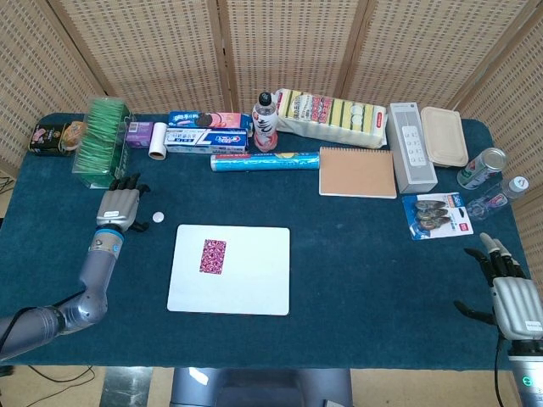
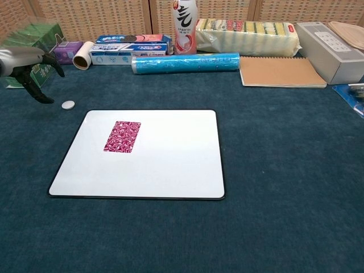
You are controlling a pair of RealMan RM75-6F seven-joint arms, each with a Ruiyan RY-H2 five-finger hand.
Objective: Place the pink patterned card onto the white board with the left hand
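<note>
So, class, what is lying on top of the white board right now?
Only the pink patterned card lies on the white board, flat, towards its left side. No hand touches it. What is beneath the card or the board is covered.

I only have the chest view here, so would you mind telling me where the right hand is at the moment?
Observer: The right hand is by the table's right edge on the near side, fingers apart, holding nothing.
Operator: Thank you. Is anything close to it?
Observer: A blister pack lies further back on the cloth, apart from the hand.
Operator: And is the left hand wholly off the board?
Observer: Yes, the left hand is empty and entirely to the left of the white board.
</note>
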